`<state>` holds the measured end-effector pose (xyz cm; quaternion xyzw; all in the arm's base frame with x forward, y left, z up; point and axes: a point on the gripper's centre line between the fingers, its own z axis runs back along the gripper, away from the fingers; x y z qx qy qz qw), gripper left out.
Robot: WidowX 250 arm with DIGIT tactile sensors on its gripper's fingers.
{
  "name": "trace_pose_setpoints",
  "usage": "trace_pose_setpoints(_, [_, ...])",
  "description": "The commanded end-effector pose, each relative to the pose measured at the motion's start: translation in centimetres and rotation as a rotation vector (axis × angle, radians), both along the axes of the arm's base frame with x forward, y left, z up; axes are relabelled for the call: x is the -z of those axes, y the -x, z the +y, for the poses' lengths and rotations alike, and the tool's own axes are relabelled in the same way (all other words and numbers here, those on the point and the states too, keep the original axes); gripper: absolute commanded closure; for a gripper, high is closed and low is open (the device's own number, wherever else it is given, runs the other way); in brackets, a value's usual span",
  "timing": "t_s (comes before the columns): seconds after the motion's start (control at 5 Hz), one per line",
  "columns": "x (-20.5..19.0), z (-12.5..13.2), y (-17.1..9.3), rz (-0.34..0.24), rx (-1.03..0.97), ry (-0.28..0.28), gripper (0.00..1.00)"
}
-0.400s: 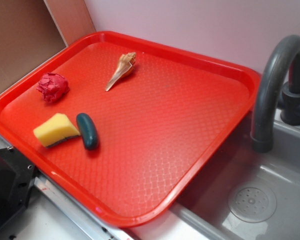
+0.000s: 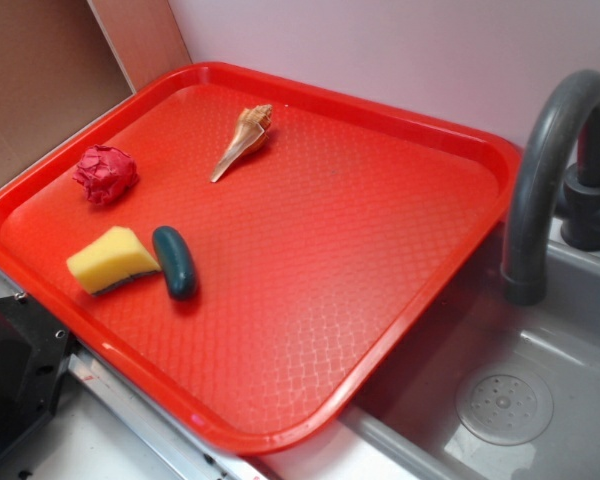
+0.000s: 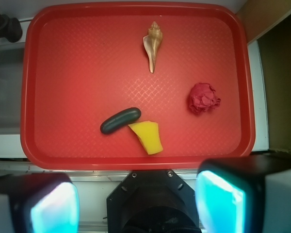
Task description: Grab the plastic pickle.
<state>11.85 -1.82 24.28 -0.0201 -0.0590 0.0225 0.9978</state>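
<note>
A red tray (image 2: 380,300) sits beside a grey sink (image 2: 540,400), and nothing on it has shifted since the earlier frame. The gripper (image 3: 136,206) hangs spread wide and empty off the tray's near edge, well apart from the pickle (image 3: 120,120), which lies flat touching the sponge (image 3: 148,137). One pickle, one sponge, one paper ball (image 3: 202,98) and one seashell (image 3: 153,44) lie on the tray.

A red tray (image 2: 400,300) with a textured floor carries four items: plastic pickle (image 2: 175,262) at 9 o'clock, touching a yellow sponge (image 2: 110,260); red paper ball (image 2: 105,174) at 10 o'clock; seashell (image 2: 244,139) at 12 o'clock.
</note>
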Motion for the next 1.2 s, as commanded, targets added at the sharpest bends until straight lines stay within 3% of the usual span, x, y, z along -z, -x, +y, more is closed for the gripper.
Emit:
trace_pose_setpoints(0.0, [2.2,-2.5,-0.8,0.002,-0.489,0.13,0.0])
trace_pose_setpoints(0.2, [4.0,-3.5,-2.6,0.105,-0.748,0.174,0.0])
trace_pose_setpoints(0.4, [6.5,-3.7,-4.6,0.191,-0.9,0.168,0.0])
trace_pose_setpoints(0.8, [11.5,-3.3,-5.2,0.165,-0.869,0.122,0.0])
trace_pose_setpoints(1.0, [13.8,-3.1,-4.8,0.173,-0.859,0.059,0.0])
